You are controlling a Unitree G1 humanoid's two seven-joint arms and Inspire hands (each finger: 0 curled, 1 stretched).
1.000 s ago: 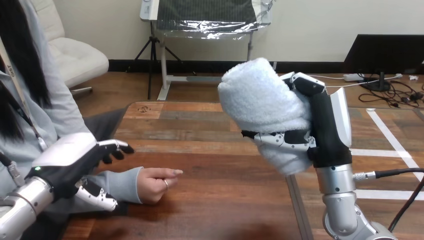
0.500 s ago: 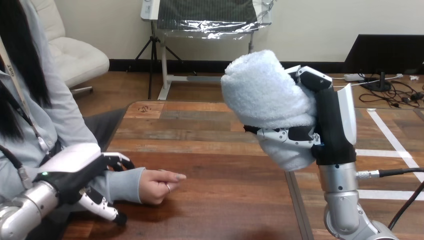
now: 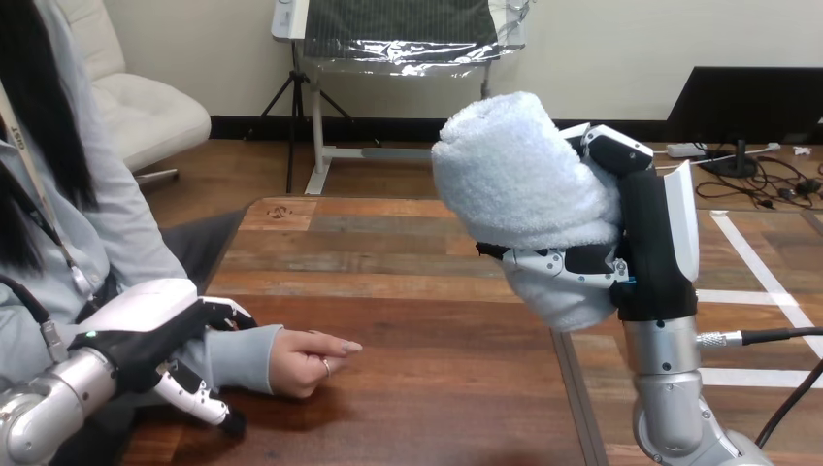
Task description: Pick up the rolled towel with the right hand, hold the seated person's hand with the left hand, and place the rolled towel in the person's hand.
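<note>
Pale terry cloth forms the rolled towel [image 3: 519,184], shown raised well above the wooden surface [image 3: 437,388] at the right of the head view. The roll tilts, its rounded upper end toward the far left and its lower end hanging below the thumb.

Right hand [image 3: 648,238]: closed round the rolled towel. The fingers wrap over the top of the roll from the far side and the thumb [image 3: 555,262] crosses its near face, so that the cloth bulges above and below the grip. The palm stands upright on the silver right forearm [image 3: 670,383], which rises from the bottom edge beside the surface's right rim.

Left hand [image 3: 146,325]: low at the left, its white back shell facing up. Its fingers [image 3: 231,315] curl over the far side of the person's sleeved wrist [image 3: 238,354], and its thumb [image 3: 199,400] reaches along the near side, the wrist lying between them. The silver left forearm [image 3: 44,422] enters from the lower left corner.

Person's hand [image 3: 306,361]: resting on the surface just beyond the left hand, loosely curled, one finger pointing right. It is well apart from the rolled towel, with bare wood between them.

Writing: a small dark mark [image 3: 281,208] sits near the surface's far left corner, too small to read.
</note>
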